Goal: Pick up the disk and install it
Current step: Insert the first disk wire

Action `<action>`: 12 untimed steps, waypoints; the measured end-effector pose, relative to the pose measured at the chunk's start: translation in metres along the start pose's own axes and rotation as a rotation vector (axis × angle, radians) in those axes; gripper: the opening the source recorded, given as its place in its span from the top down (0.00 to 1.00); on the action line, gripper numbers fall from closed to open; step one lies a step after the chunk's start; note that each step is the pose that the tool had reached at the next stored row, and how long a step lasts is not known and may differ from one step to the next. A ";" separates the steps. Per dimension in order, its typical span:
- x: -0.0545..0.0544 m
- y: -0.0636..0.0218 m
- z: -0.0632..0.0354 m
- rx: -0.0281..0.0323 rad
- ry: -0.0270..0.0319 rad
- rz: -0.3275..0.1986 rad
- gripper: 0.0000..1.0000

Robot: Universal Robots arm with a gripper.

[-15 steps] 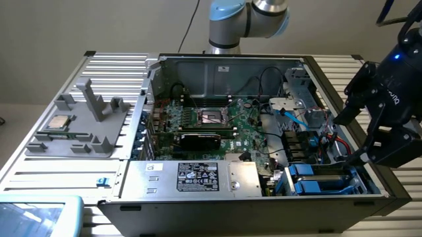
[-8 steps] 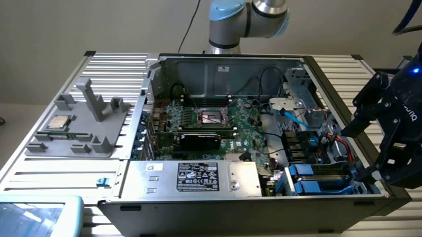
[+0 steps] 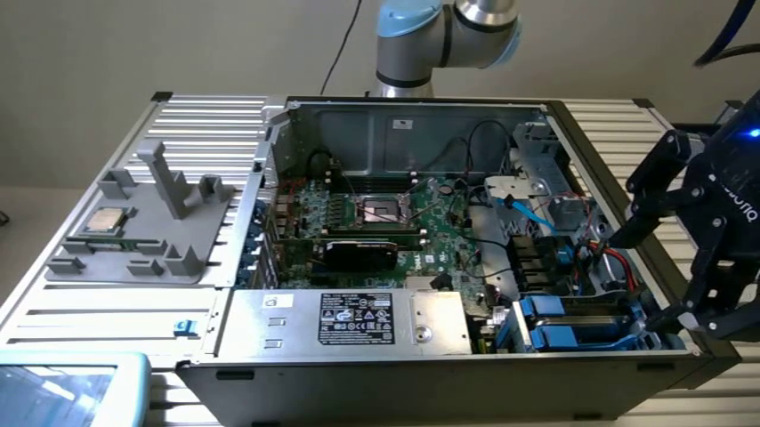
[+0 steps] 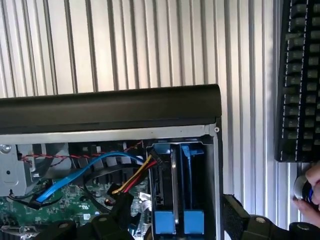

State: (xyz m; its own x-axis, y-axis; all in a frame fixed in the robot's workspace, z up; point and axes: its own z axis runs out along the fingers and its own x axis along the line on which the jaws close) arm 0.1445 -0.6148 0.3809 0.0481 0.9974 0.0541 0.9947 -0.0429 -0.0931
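Observation:
Two blue-edged drives stand side by side in the drive bay at the open computer case's corner, one (image 4: 164,192) beside the other (image 4: 193,190). In the exterior view they sit at the lower right (image 3: 561,322). I cannot tell which of them is the disk. My gripper (image 3: 650,280) hangs over that corner of the case, above the bay. Its black fingers (image 4: 102,226) are spread wide on either side of the drives, the gripper (image 4: 180,229) open with nothing between them.
The case's black wall (image 4: 110,102) borders the bay. Red, yellow and blue cables (image 4: 125,180) run beside the drives. A grey fixture (image 3: 142,240) holding a processor chip (image 3: 107,220) lies on the ribbed table. A keyboard (image 4: 300,80) and a person's hand (image 4: 311,192) are near the case.

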 end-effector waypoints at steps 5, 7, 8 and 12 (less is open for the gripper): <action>0.000 0.0000 0.0000 0.0049 -0.0086 -0.092 0.18; 0.000 0.0000 0.0000 0.0069 -0.0120 -0.127 0.18; 0.000 0.0001 0.0001 0.0079 -0.0137 -0.145 0.18; 0.000 0.0001 0.0005 0.0117 -0.0203 -0.217 0.18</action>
State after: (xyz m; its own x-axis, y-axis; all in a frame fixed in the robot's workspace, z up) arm 0.1445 -0.6148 0.3804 -0.1688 0.9842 0.0541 0.9805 0.1733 -0.0930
